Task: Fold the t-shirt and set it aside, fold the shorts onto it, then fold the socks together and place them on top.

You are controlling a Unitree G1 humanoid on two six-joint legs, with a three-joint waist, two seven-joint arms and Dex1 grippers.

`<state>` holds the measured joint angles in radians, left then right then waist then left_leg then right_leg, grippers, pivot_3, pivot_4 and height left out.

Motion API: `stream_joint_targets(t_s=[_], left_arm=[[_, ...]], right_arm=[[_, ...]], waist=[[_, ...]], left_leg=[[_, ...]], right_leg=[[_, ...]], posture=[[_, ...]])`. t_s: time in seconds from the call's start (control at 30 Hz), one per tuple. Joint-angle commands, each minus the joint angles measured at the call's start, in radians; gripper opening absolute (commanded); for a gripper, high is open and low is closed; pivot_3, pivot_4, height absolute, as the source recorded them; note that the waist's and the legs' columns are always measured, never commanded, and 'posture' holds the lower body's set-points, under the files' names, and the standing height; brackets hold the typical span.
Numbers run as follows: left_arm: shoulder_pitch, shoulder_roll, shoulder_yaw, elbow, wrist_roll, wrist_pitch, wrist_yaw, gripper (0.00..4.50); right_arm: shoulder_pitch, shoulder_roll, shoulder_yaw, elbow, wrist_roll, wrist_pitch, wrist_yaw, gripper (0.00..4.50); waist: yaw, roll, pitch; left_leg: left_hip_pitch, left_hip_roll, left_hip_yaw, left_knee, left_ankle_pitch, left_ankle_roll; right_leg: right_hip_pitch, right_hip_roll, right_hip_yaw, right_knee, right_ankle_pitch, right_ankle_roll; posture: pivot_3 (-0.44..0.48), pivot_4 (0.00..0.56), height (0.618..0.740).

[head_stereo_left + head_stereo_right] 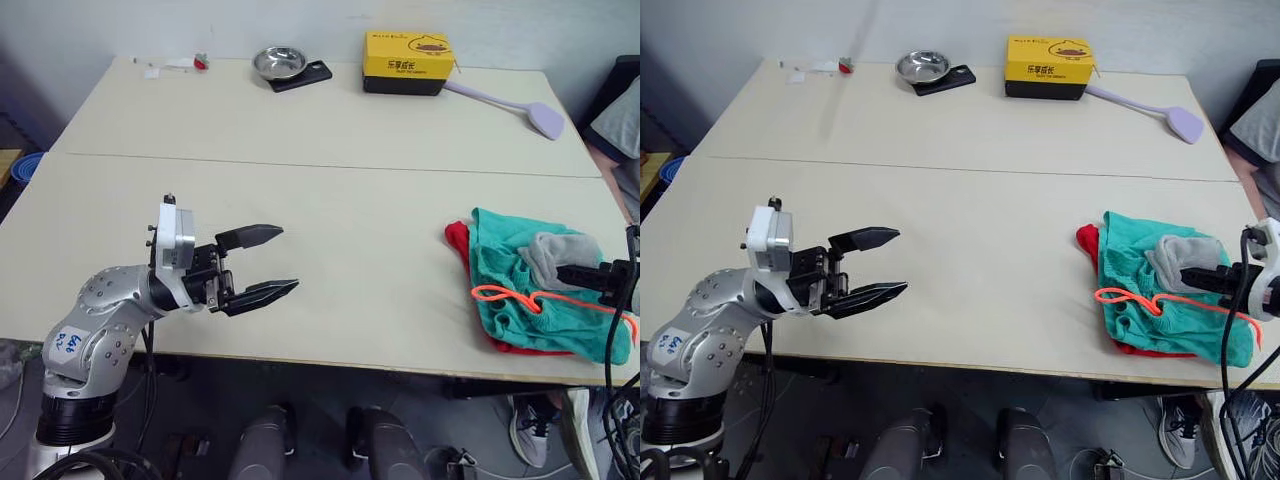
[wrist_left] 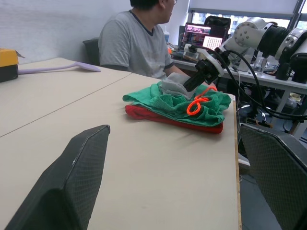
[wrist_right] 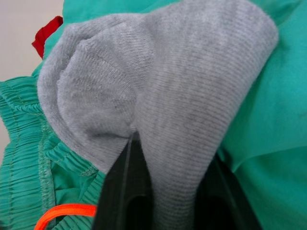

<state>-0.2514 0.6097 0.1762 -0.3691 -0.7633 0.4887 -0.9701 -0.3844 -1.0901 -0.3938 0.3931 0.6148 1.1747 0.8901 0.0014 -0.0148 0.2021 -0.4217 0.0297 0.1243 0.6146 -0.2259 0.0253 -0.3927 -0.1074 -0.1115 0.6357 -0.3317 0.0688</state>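
Note:
At the table's right front edge lies a stack. The red t-shirt (image 1: 458, 240) is at the bottom, with the teal-green shorts (image 1: 500, 250) and their orange drawstring (image 1: 500, 297) over it. The grey socks (image 1: 555, 250) sit bunched on top. My right gripper (image 1: 562, 272) reaches in from the right and is shut on the socks (image 3: 168, 86), whose fold runs between its black fingers (image 3: 120, 191). My left gripper (image 1: 288, 258) hovers open over bare table near the front left, far from the stack, with nothing between its fingers.
The cream table (image 1: 330, 200) has a seam across its middle. At the back stand a yellow box (image 1: 407, 62), a metal bowl (image 1: 279, 62) on a black slab, and a lilac spatula (image 1: 520, 108). A seated person (image 2: 139, 43) is beyond the table's right side.

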Motion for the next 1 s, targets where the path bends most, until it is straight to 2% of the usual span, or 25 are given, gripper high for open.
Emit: stream_joint_targets(t_s=[0.03, 0.17, 0.27, 0.37, 0.5, 0.63, 0.7, 0.77, 0.87, 1.0], left_arm=[[-0.003, 0.028, -0.015, 0.023, 0.025, -0.018, -0.038, 4.50], [-0.006, 0.075, -0.002, 0.069, 0.043, -0.017, -0.076, 4.50], [0.023, 0.105, 0.023, 0.105, 0.068, -0.046, -0.091, 4.50], [0.059, 0.136, 0.039, 0.133, 0.118, -0.082, -0.096, 4.50], [0.099, 0.157, 0.068, 0.175, 0.218, -0.171, -0.053, 4.50], [0.173, 0.168, 0.116, 0.207, 0.305, -0.288, -0.031, 4.50], [0.196, 0.167, 0.131, 0.210, 0.312, -0.308, -0.027, 4.50], [0.254, 0.171, 0.161, 0.219, 0.331, -0.340, -0.025, 4.50], [0.321, 0.176, 0.190, 0.239, 0.378, -0.390, -0.008, 4.50], [0.331, 0.173, 0.202, 0.275, 0.423, -0.457, 0.015, 4.50]], right_arm=[[0.062, -0.060, -0.075, -0.110, 0.029, 0.028, 0.034, 2.11], [0.202, -0.144, -0.167, -0.206, 0.024, -0.054, 0.167, 3.42], [0.203, -0.181, -0.243, -0.247, 0.024, -0.138, 0.221, 4.41], [0.176, -0.204, -0.227, -0.292, -0.003, -0.271, 0.269, 4.46], [0.099, -0.168, -0.050, -0.398, -0.075, -0.565, 0.350, 4.46], [-0.067, 0.110, 0.135, -0.478, -0.086, -0.799, 0.304, 4.46], [-0.083, 0.184, 0.164, -0.486, -0.097, -0.845, 0.297, 4.46], [-0.066, 0.281, 0.277, -0.485, -0.171, -0.986, 0.322, 4.46], [-0.054, 0.398, 0.404, -0.399, -0.267, -1.189, 0.357, 4.46], [-0.058, 0.486, 0.460, -0.234, -0.326, -1.366, 0.378, 4.46]], waist=[[0.002, 0.000, 0.000], [0.013, 0.002, 0.001], [0.008, 0.003, 0.001], [-0.005, 0.003, 0.001], [-0.009, 0.003, 0.001], [-0.016, -0.001, 0.002], [-0.021, 0.000, 0.004], [-0.012, 0.001, 0.004], [-0.008, 0.001, 0.004], [-0.001, 0.000, 0.004]], left_leg=[[0.000, 0.000, 0.000, 0.000, 0.000, 0.000], [-0.001, 0.000, 0.000, 0.000, -0.002, 0.003], [0.000, 0.000, 0.001, 0.000, -0.004, 0.006], [0.000, 0.001, 0.001, 0.000, -0.004, 0.006], [0.000, 0.001, 0.001, 0.000, -0.005, 0.004], [0.000, 0.003, 0.000, 0.000, -0.006, 0.001], [0.000, 0.003, 0.000, -0.001, -0.002, -0.002], [-0.002, 0.001, 0.000, -0.001, -0.002, -0.001], [-0.002, 0.001, 0.001, -0.001, -0.003, -0.001], [-0.002, 0.000, 0.001, 0.001, -0.003, 0.002]], right_leg=[[0.000, 0.000, 0.000, 0.000, 0.000, 0.000], [0.000, 0.000, 0.000, -0.001, 0.000, 0.000], [0.000, 0.000, 0.001, -0.001, 0.000, 0.000], [-0.001, 0.000, 0.001, -0.001, 0.000, 0.000], [-0.001, 0.001, 0.001, -0.001, 0.000, 0.000], [-0.001, 0.002, 0.001, -0.002, 0.001, -0.001], [-0.001, 0.002, 0.001, -0.003, 0.001, -0.001], [-0.002, 0.000, 0.000, -0.003, 0.001, 0.000], [-0.001, 0.000, -0.001, -0.005, 0.001, 0.000], [0.000, 0.000, -0.001, -0.005, 0.002, 0.003]], posture=[[0.000, 0.150, 0.740], [0.000, 0.150, 0.740], [0.000, 0.150, 0.740], [0.000, 0.150, 0.740], [0.000, 0.150, 0.740], [0.000, 0.150, 0.740], [0.000, 0.150, 0.740], [0.000, 0.150, 0.740], [0.000, 0.150, 0.740], [0.000, 0.150, 0.740]])
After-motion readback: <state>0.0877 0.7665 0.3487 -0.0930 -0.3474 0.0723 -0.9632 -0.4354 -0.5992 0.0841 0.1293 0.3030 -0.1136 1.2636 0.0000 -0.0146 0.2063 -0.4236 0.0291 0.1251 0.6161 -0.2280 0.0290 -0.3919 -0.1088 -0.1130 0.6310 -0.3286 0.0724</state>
